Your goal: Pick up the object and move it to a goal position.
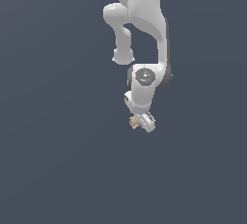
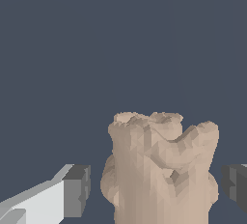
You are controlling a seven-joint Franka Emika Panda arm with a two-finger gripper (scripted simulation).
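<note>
White and stubby, the end effector (image 1: pixel 140 122) hung at the bottom of the arm (image 1: pixel 144 35), pointing down over a flat, dark blue-grey surface (image 1: pixel 53 170) that filled everything I could see. From where the exterior view looked, the arm came down from the upper edge, bent through a rounded elbow, and ended in a wrist with a grey round cap (image 1: pixel 144 77) facing the camera.

Tucked right at the tip of the end effector, on the exterior view's left side of it, was the object (image 1: pixel 134 122), a small tan-beige lump with ragged edges, far smaller than the hand above it. Part of it was hidden behind the white housing.

The wrist view gave a closer look. The object (image 2: pixel 161 170) stood between the two fingers, lumpy and knobbed along its upper edge, with a deep notch splitting one raised corner from the rest. One finger (image 2: pixel 72 191), white with a dark grey pad, sat off to one side with a clear strip of dark background between pad and object. The other dark pad (image 2: pixel 236 187) showed on the opposite side, also with a gap. So the jaws were spread wider than the object and gripped nothing. I could not tell whether the object rested on the surface.
</note>
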